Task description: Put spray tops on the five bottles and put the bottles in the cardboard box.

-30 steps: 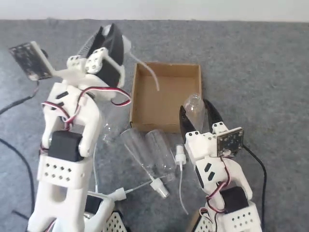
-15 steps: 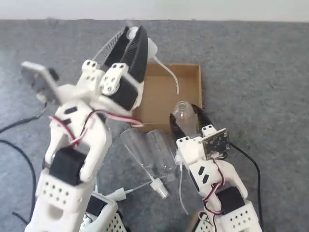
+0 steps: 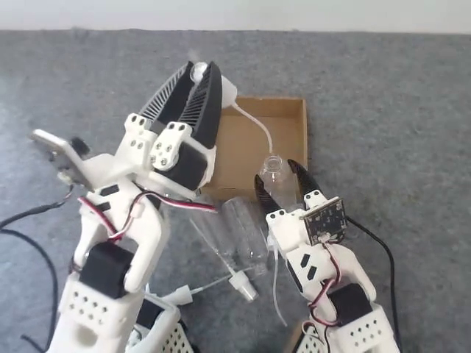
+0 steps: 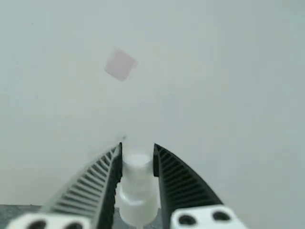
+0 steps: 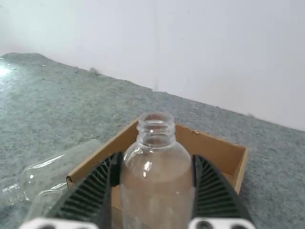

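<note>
Your left gripper (image 3: 197,70) was up high over the grey table (image 3: 397,110), and its two black fingers were pinching a white spray top (image 3: 222,82) by its head. In the left wrist view the left gripper (image 4: 137,152) had the spray top (image 4: 137,191) snug between the fingers, with a plain wall behind it. The thin tube (image 3: 254,125) hung down from the spray top in a curve across the cardboard box (image 3: 265,101). In the high view the end of the tube sat right by the open mouth of the bottle (image 3: 274,170) you held in your other gripper, but you could not tell if they touched. Lower down in the middle, two clear bottles (image 3: 246,228) lay on their sides just in front of the box, and loose spray tops (image 3: 243,287) lay on the table near them. To the right, your right gripper (image 3: 278,180) was closed around the clear bottle and held it standing up, close to the near wall of the box. In the right wrist view the right gripper (image 5: 155,167) squeezed the bottle (image 5: 155,157) on both sides. The bottle had no top on, and the cardboard box (image 5: 224,152) sat just behind it.
</note>
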